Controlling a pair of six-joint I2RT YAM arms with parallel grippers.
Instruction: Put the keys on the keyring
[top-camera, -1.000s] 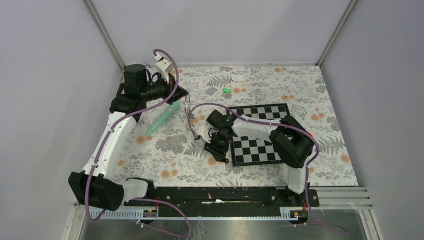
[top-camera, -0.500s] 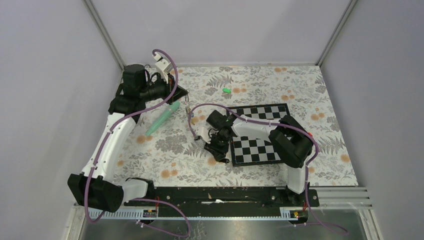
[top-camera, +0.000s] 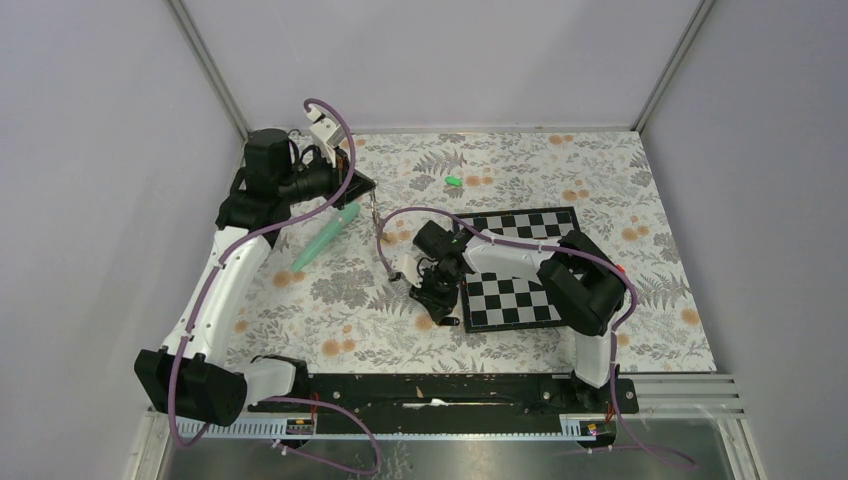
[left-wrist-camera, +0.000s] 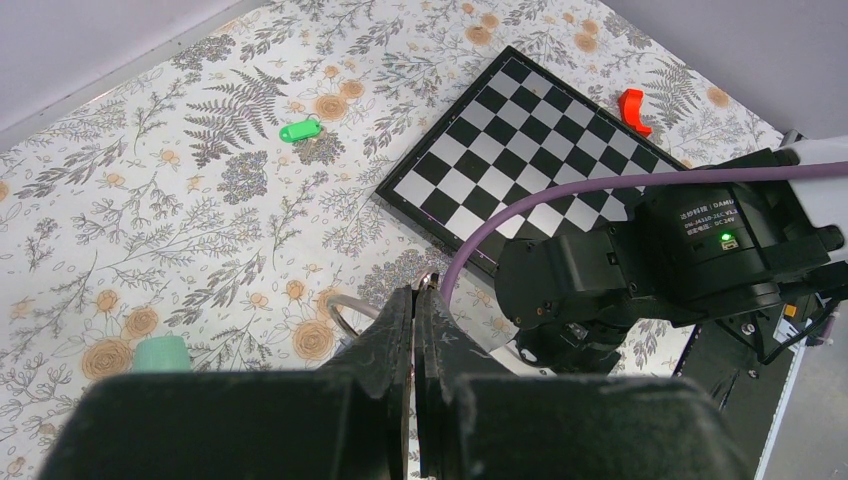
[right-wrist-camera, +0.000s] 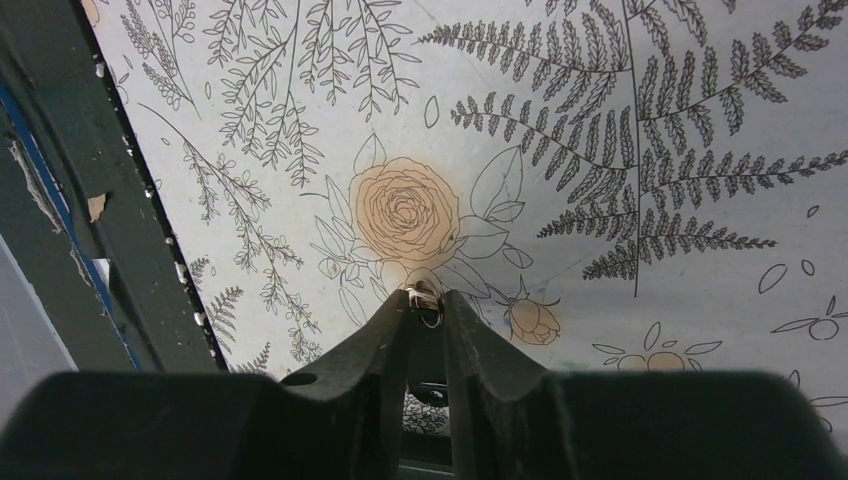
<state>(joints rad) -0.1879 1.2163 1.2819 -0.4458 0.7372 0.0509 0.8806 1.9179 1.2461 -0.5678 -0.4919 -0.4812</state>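
My left gripper (top-camera: 371, 189) (left-wrist-camera: 415, 292) is shut on the thin silvery keyring (left-wrist-camera: 343, 309) and holds it above the table; the ring hangs below it in the top view (top-camera: 376, 216). I cannot make out the ring's small keys. My right gripper (top-camera: 443, 316) (right-wrist-camera: 425, 298) is shut on the black-headed key (right-wrist-camera: 428, 352), whose small metal loop pokes out at the fingertips, low over the floral cloth by the chessboard's left edge. The green-headed key (top-camera: 453, 181) (left-wrist-camera: 298, 130) lies loose on the cloth behind the chessboard, away from both grippers.
A chessboard (top-camera: 525, 285) (left-wrist-camera: 520, 150) lies right of centre. A long teal stick (top-camera: 326, 236) lies under the left arm. A small red piece (left-wrist-camera: 632, 106) sits right of the board. The right arm's purple cable (left-wrist-camera: 560, 195) crosses between the grippers.
The left gripper with the ring has shifted very slightly and the ring now hangs more edge-on. The right arm has barely moved.
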